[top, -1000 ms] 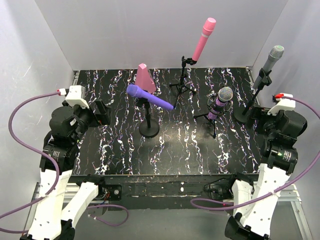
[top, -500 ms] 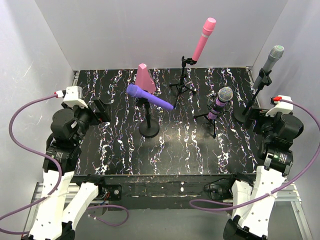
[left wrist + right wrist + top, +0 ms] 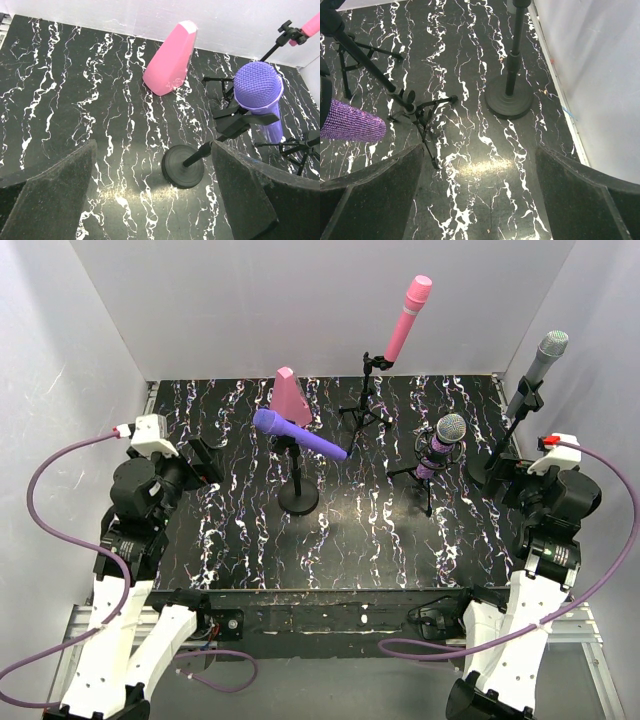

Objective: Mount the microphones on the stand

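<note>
The table (image 3: 240, 540) is a black slab veined with white like marble, glossy enough to throw back a patch of light in both wrist views. Plain white walls (image 3: 250, 300) close it in at the back and on both sides.

The pink block (image 3: 291, 398) stands near the back wall, left of middle. Just in front of it the violet microphone (image 3: 298, 433) lies nearly level in the clip of a round-footed stand (image 3: 298, 502), its head to the left. To the right of the block the pink microphone (image 3: 405, 318) slants up from a small tripod (image 3: 366, 410). Farther right of the block and nearer the front, the glittery purple microphone (image 3: 440, 445) sits in a second tripod (image 3: 425, 480). Farthest right of the block, beside the side wall, the silver-grey microphone (image 3: 537, 368) tilts up on a tall pole stand (image 3: 509, 102).

The left gripper (image 3: 152, 200), left of the block and nearer the front, has its jaws spread wide with nothing between them. The right gripper (image 3: 480, 200), far right of the block by the tall pole stand, is likewise wide apart and empty.
</note>
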Robot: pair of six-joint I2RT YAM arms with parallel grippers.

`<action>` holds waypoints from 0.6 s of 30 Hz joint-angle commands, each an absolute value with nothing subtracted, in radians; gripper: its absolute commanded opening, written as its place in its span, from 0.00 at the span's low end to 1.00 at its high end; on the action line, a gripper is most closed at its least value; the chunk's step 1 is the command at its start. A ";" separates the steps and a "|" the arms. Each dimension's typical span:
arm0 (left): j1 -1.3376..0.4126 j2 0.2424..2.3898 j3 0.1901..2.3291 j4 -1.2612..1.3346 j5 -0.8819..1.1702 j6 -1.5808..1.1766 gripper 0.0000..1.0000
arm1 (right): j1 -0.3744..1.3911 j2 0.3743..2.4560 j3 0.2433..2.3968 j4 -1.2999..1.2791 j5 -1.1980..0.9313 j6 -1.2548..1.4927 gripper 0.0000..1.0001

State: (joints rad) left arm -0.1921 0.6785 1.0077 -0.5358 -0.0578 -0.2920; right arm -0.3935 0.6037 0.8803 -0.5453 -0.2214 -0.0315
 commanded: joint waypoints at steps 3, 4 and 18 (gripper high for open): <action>-0.196 0.654 0.976 -0.500 -0.095 -0.293 0.98 | -0.400 0.594 0.868 -0.474 -0.233 -0.032 0.98; -0.196 0.650 0.973 -0.502 -0.095 -0.293 0.98 | -0.400 0.591 0.868 -0.476 -0.233 -0.032 0.98; -0.196 0.623 0.954 -0.517 -0.106 -0.279 0.98 | -0.400 0.595 0.862 -0.472 -0.250 -0.020 0.98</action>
State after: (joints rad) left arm -0.1921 0.6281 0.9688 -0.5228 -0.0902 -0.2890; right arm -0.3935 0.6010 0.8692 -0.5205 -0.2386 -0.0292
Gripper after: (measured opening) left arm 0.981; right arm 0.983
